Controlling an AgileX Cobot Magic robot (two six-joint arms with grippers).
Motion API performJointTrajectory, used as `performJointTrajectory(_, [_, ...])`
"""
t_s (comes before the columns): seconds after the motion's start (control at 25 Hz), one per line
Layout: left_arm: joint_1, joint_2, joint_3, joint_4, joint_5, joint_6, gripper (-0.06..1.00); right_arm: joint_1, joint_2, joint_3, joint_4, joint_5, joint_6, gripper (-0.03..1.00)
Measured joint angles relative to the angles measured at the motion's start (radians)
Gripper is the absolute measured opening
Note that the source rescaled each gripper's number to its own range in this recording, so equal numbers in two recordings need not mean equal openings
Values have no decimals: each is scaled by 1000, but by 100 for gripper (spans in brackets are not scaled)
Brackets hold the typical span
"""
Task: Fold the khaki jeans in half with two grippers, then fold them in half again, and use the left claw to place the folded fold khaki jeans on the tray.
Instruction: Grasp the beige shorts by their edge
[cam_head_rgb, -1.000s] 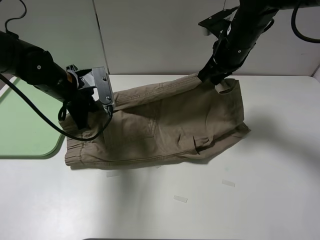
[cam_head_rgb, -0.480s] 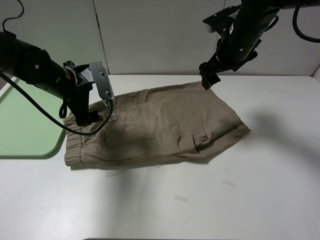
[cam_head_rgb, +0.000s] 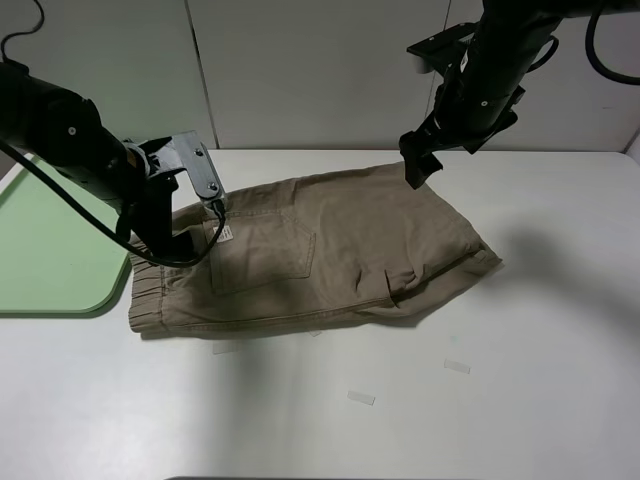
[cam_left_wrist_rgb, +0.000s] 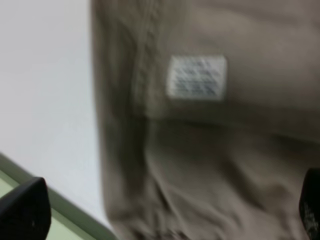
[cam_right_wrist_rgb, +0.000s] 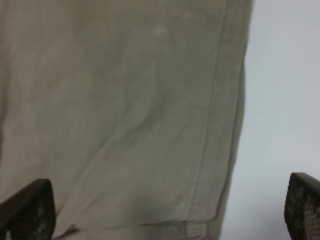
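The khaki jeans (cam_head_rgb: 330, 250) lie flat on the white table, folded in half, with the gathered waistband at the left and the hems at the right. A small white label (cam_head_rgb: 226, 233) shows near the waistband, and it also shows in the left wrist view (cam_left_wrist_rgb: 196, 76). My left gripper (cam_head_rgb: 214, 200) hovers over the waistband's far corner, open and empty; in the left wrist view (cam_left_wrist_rgb: 167, 207) its jaws stand wide apart. My right gripper (cam_head_rgb: 415, 168) hangs above the far hem corner, open and empty (cam_right_wrist_rgb: 165, 207). The mint-green tray (cam_head_rgb: 50, 250) lies at the left.
Small bits of clear tape (cam_head_rgb: 361, 398) (cam_head_rgb: 457, 367) lie on the table in front of the jeans. A pale wall stands close behind the table. The tray's corner (cam_left_wrist_rgb: 65, 231) sits right beside the waistband.
One second ago both grippers held the far edge of the jeans raised. They have let go and opened, and the cloth now lies flat. Both grippers have stayed at about the same height.
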Motion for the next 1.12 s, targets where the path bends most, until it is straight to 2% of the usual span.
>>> performJointTrajectory(0.32, [0,-134,1,-9,174,-269,100,0,0,0,76,92,27,100])
performJointTrajectory(0.64, [0,-232,1,-10,295,-440,100,0,-39,2,99,327,53,100])
performJointTrajectory(0.88, [0,-281,1,-12,367,-551,99,0,-224,106,118,345,92,100])
performJointTrajectory(1.12, [0,-310,2,-12,412,-625,99,0,-504,314,128,348,157,100])
